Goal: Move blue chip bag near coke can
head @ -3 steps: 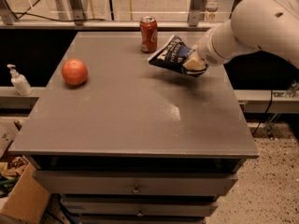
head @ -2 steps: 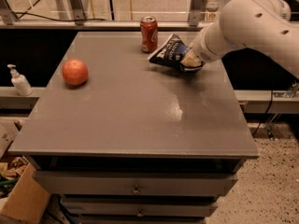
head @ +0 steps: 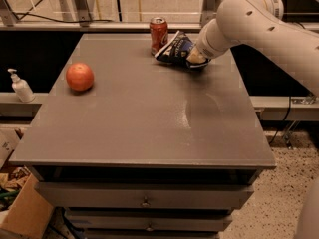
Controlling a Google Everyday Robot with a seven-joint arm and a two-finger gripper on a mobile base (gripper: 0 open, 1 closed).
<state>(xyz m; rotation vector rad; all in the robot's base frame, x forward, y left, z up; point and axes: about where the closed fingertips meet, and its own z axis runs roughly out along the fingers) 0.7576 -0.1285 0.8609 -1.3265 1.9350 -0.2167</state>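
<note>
The blue chip bag is dark navy with white lettering and sits low over the far part of the grey table, its left end close to the coke can. The can is red with a silver top and stands upright at the table's far edge. My gripper is at the bag's right end, shut on the bag. The white arm reaches in from the upper right and hides the gripper's far side.
A round orange-red fruit lies on the left of the table. A white pump bottle stands on a ledge to the left. Drawers sit under the tabletop. A cardboard box is at lower left.
The gripper has carried the chip bag farther back and left, closer to the coke can. The can and the fruit have not moved.
</note>
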